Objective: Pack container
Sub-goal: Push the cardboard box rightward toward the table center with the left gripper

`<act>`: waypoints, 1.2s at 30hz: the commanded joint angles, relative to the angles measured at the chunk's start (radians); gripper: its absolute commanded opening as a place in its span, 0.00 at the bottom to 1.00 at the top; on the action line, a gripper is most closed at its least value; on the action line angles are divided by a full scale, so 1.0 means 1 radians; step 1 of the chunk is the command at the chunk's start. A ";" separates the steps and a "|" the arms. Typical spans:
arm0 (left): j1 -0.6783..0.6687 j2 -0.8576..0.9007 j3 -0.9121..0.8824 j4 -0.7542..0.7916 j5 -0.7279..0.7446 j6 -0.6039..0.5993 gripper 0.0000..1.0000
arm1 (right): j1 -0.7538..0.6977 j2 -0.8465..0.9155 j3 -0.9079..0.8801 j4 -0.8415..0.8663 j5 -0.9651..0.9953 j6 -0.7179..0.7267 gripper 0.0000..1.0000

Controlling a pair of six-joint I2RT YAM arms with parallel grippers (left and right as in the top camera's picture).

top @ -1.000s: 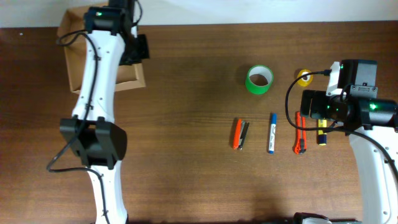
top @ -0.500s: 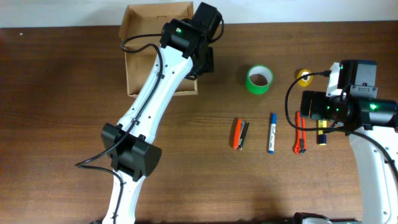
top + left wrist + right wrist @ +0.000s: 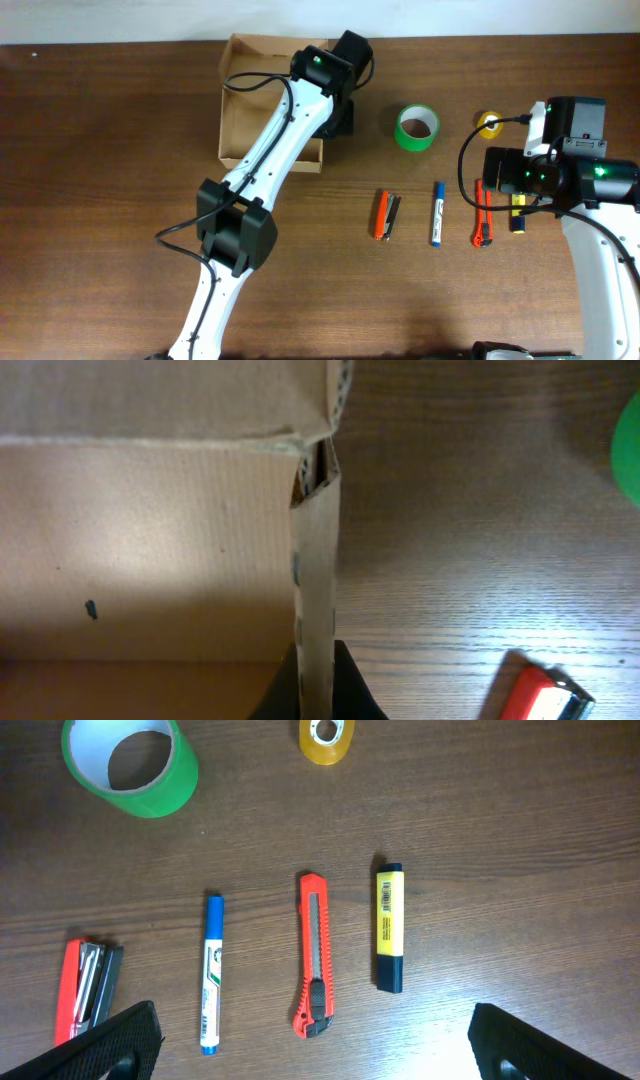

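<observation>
The container (image 3: 250, 75), a tan open-topped cardboard box, sits at the back of the table left of centre. My left gripper (image 3: 337, 112) is shut on its right wall. In the left wrist view the black jaws (image 3: 317, 682) pinch that thin cardboard wall, with the container's inside (image 3: 150, 540) to the left. My right gripper (image 3: 503, 178) hovers wide open over the right side. In the right wrist view its fingers (image 3: 110, 1040) stand far apart with nothing between them.
On the table lie a green tape roll (image 3: 417, 127) (image 3: 130, 765), a small yellow roll (image 3: 488, 124) (image 3: 327, 740), a red stapler (image 3: 386, 215) (image 3: 85, 990) (image 3: 540, 695), a blue marker (image 3: 438, 213) (image 3: 211, 975), an orange cutter (image 3: 313, 955) and a yellow highlighter (image 3: 389, 925).
My left gripper has dragged the container from the far left back corner rightwards toward the green tape roll. The right arm has stayed still.
</observation>
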 commanded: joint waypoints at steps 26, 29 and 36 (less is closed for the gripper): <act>-0.004 0.157 0.016 0.121 0.063 -0.113 0.02 | -0.006 0.002 0.020 0.000 -0.002 0.011 0.99; -0.004 0.168 0.016 0.107 0.071 -0.112 0.02 | -0.006 0.002 0.020 0.000 -0.002 0.011 0.99; -0.004 0.168 0.016 0.113 0.063 -0.108 0.44 | -0.006 0.002 0.020 0.001 0.005 0.011 0.99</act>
